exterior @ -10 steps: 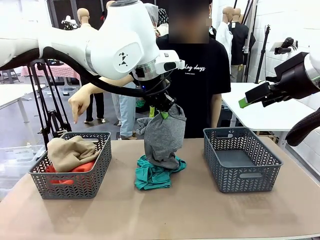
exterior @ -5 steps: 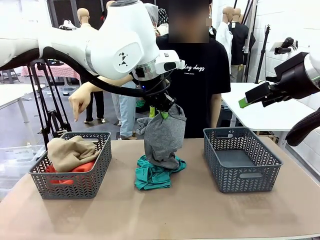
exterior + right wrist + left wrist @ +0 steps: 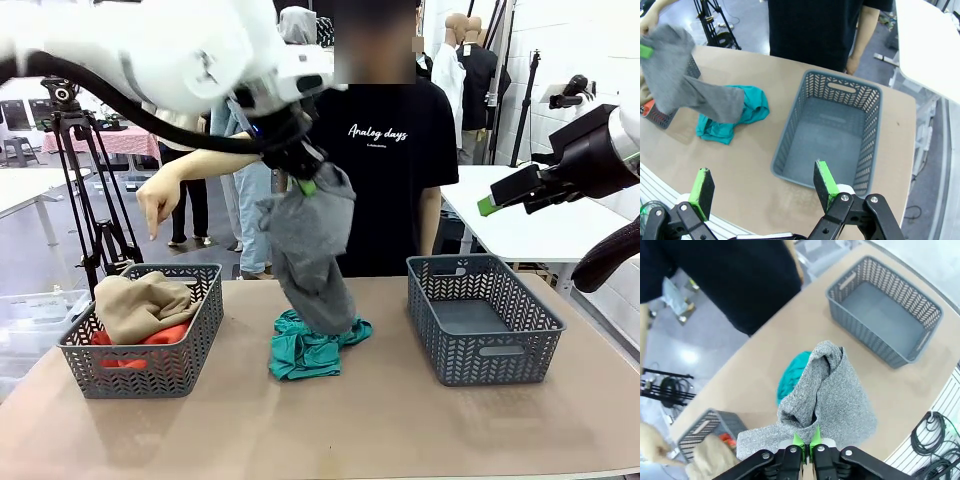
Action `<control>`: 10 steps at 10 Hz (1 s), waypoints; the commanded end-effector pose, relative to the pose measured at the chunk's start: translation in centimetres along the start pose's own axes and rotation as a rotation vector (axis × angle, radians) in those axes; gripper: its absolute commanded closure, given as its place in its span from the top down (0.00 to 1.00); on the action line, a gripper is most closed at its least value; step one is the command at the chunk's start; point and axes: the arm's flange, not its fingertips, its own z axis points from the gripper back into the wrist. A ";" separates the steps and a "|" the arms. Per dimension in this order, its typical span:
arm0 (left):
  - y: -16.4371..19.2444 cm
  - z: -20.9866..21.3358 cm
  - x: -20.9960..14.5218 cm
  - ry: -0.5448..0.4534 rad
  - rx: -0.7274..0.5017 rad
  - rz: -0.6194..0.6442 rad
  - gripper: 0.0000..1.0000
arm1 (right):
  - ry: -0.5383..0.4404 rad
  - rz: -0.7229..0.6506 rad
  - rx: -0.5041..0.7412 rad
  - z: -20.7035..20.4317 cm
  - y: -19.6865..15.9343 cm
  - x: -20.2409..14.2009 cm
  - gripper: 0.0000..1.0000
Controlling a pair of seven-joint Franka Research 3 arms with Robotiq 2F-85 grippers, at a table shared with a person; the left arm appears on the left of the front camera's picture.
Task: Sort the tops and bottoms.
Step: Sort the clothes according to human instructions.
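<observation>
Left gripper point(image 3: 303, 180): fingers clamped shut on a fold of the grey soft cloth short-sleeved T-shirt point(image 3: 312, 250), green pads pressed together in the left wrist view. Shirt hanging full length beneath those fingers, lifted above the tan surface point(image 3: 400, 430). Lower hem down at the crumpled teal cloth T-shirt point(image 3: 305, 352); cannot tell whether touching it or just over it. Teal shirt lying loose on the surface below the left fingers, gripped by nothing.

Right gripper point(image 3: 762, 182): fingers spread wide, holding nothing, held high and well apart from the left fingers. Below and just ahead of them, a dark grey lattice plastic basket point(image 3: 871, 131) with nothing inside.

On the other side of the left fingers, lower down: a second grey lattice plastic basket point(image 3: 150, 375), with a tan cloth T-shirt point(image 3: 140, 300) bunched on top of an orange-red cloth T-shirt point(image 3: 165, 337). Person's hand point(image 3: 155, 210) above that basket, finger pointing down, level with the left fingers and off to their side.

Progress, as a judgement:
- Two of four tops binned, both in one basket.
- Third (grey) in the grip and raised, not yet over either basket.
- Fourth (teal) waiting on the surface.
- About halfway through the tops.

Left to do, probably: carry grey across to the tan and orange-red pile, release, return for teal. Basket under the right fingers likely meant for bottoms.
</observation>
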 end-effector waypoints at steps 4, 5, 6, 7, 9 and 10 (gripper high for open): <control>9.5 6.1 -3.6 0.024 0.313 0.109 0.00 | 0.000 -0.013 0.001 -0.2 0.0 -0.2 1.00; 10.1 6.5 -4.1 0.007 0.325 0.169 0.00 | 0.000 -0.013 0.001 -0.2 0.0 -0.2 1.00; 9.2 6.5 -2.8 0.008 0.253 0.050 0.00 | 0.000 -0.013 0.001 -0.2 0.0 -0.2 1.00; 9.2 6.5 -2.8 0.008 0.253 0.050 0.00 | 0.000 -0.013 0.001 -0.2 0.0 -0.2 1.00; 9.2 6.5 -2.8 0.008 0.253 0.050 0.00 | 0.000 -0.013 0.001 -0.2 0.0 -0.2 1.00; 9.4 6.3 -3.1 0.016 0.272 0.071 0.00 | 0.000 -0.013 0.001 -0.2 0.0 -0.2 1.00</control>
